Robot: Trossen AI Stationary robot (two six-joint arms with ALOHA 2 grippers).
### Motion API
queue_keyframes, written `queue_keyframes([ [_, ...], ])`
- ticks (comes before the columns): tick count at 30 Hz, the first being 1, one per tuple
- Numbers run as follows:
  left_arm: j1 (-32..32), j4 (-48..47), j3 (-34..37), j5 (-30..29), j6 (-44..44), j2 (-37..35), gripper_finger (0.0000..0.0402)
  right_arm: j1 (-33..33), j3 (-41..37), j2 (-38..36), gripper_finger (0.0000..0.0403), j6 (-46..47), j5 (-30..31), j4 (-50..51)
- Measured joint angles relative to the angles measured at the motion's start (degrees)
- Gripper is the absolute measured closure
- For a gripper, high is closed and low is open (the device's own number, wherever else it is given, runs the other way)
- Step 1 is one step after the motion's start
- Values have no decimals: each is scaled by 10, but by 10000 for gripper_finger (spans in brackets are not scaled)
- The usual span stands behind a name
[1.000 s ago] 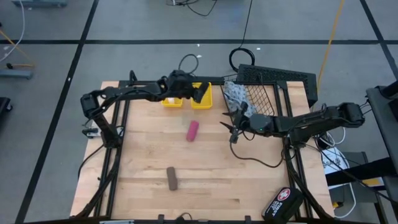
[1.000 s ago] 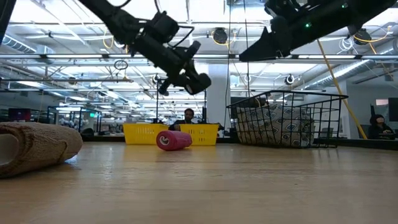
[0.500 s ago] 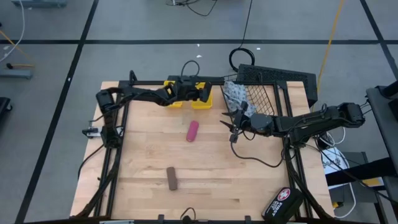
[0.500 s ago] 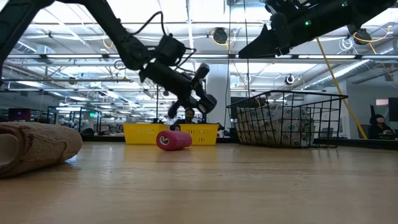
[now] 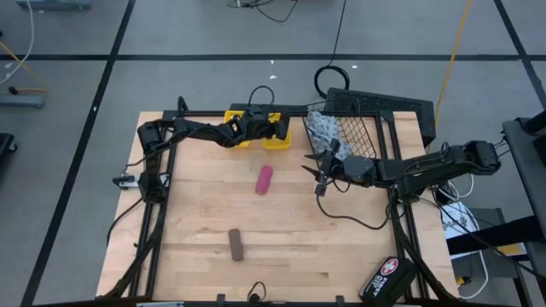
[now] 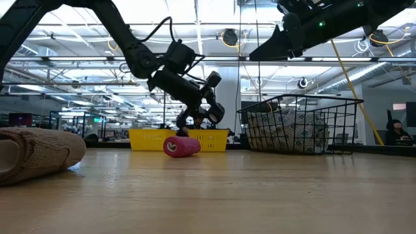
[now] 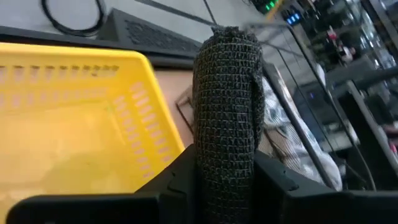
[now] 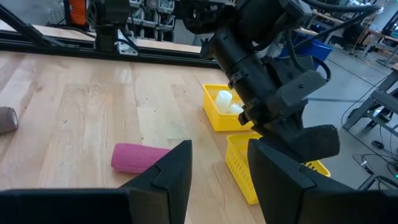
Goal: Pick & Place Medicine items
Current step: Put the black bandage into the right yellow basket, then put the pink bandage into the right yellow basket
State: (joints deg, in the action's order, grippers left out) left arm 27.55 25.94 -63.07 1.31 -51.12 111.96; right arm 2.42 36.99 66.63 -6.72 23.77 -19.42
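My left gripper (image 5: 275, 130) is shut on a black mesh roll (image 7: 227, 99) and hangs low over the right-hand yellow bin (image 5: 276, 141) at the table's far edge. The roll also shows in the right wrist view (image 8: 316, 143). Small white bottles (image 8: 225, 102) lie in the other yellow bin (image 5: 238, 139). A magenta roll (image 5: 264, 179) and a brown roll (image 5: 235, 244) lie on their sides on the table. The blue-white pouch (image 5: 323, 130) lies inside the wire basket (image 5: 363, 128). My right gripper (image 5: 318, 177) is open, above the table beside the basket. My left gripper pinches the black roll between its two fingers at the roll's lower part (image 7: 227, 158), one finger (image 7: 180, 177) on each side. The fingers slant down from the table's left. The roll is lifted clear, above the yellow bin's rim (image 8: 273, 165).
A black case with a red-white cross (image 5: 386, 277) lies at the table's near right corner. Dark frame rails (image 5: 162, 196) run along the table's left, right and far edges. Bare wood lies between the magenta and brown rolls.
My left gripper has come down toward the right-hand yellow bin and tipped its fingers downward, staying shut on the black roll. The arm's elbow has swung to the right.
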Motion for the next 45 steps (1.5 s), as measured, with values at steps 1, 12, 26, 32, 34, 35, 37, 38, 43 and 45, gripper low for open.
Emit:
queue_keyframes([
  [1, 0, -1, 0, -6, -7, 0, 294, 0, 0, 0, 259, 0, 0, 0],
  [12, 0, -3, 0, -44, -16, 0, 200, 0, 0, 0, 263, 0, 0, 0],
  [26, 0, 1, 0, -44, -32, 0, 141, 0, 0, 0, 264, 0, 0, 0],
  [32, 0, 1, 0, -44, -25, 0, 139, 0, 0, 0, 264, 0, 0, 0],
  [34, 0, 1, 0, -44, -12, 0, 142, 0, 0, 0, 264, 0, 0, 0],
  [35, 0, 1, 0, -44, -6, 0, 143, 0, 0, 0, 264, 0, 0, 0],
  [37, 0, 6, 0, -40, -2, 0, 143, 0, 0, 0, 264, 0, 0, 0],
  [38, 0, 11, 0, -30, -2, 0, 143, 0, 0, 0, 264, 0, 0, 0],
  [43, 8, 85, 0, 94, -2, 0, 141, 0, 0, 0, 264, 0, 0, 2],
  [45, 14, 131, 0, 179, -11, 0, 144, 0, 0, 0, 264, 0, 0, 6],
])
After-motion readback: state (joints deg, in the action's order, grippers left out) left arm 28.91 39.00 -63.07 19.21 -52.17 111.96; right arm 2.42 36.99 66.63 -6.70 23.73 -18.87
